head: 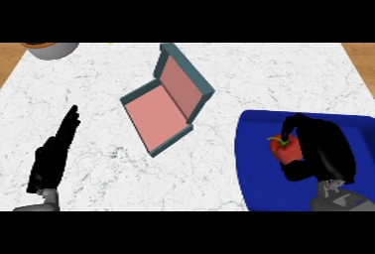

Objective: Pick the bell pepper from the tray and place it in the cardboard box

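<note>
A red bell pepper with a green stem lies on the blue tray at the lower right. My right hand is on the pepper's right side, with its fingers and thumb curled round it. The box, pink inside with a teal rim and an open lid, lies at the counter's middle, left of the tray. My left hand rests open at the lower left, fingers straight and pointing up the counter.
A grey round container with a brown top stands at the counter's far left corner. The white marble counter ends in wooden strips at the left and right.
</note>
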`<state>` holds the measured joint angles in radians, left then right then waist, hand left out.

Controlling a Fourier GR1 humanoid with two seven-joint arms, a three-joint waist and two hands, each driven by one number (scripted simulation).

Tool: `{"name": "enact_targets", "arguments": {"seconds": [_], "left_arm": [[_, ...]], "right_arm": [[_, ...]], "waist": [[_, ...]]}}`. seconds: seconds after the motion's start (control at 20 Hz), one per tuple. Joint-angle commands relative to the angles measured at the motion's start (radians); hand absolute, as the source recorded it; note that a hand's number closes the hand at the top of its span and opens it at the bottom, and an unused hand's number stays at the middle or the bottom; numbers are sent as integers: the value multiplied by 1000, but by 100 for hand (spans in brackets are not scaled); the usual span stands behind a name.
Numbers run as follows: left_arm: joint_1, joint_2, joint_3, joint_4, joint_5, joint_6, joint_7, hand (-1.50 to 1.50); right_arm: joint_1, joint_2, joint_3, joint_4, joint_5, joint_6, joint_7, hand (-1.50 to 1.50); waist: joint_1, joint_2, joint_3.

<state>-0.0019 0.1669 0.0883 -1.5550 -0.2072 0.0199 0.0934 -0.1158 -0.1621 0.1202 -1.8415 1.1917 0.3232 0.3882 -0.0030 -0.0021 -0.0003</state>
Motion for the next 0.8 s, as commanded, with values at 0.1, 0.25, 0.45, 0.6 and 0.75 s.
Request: {"name": "enact_targets", "arguments": {"seconds": [0.1,0.25,0.45,0.6,0.75], "left_arm": [[-5,2,0,34,-13,2,-24,0],[30,-21,-29,15,-33,14,-41,0],[11,-10,-18,-7,-22,2,-14,0],[66,-35,-48,-61,-38,9,-9,0],[12,3,6,-8,-8,-14,-5,0]], "right_arm": [[-111,130,2,-135,-150,-14,-21,150],[-156,158,-5,-203,-242,22,-23,150],[-248,161,75,-197,-319,-19,70,150],[-364,161,47,-65,-334,-71,55,150],[-542,162,81,-12,-377,-76,223,150]], "waist": [[4,1,0],[4,0,0],[11,1,0],[15,2,0],[16,2,0]]}}
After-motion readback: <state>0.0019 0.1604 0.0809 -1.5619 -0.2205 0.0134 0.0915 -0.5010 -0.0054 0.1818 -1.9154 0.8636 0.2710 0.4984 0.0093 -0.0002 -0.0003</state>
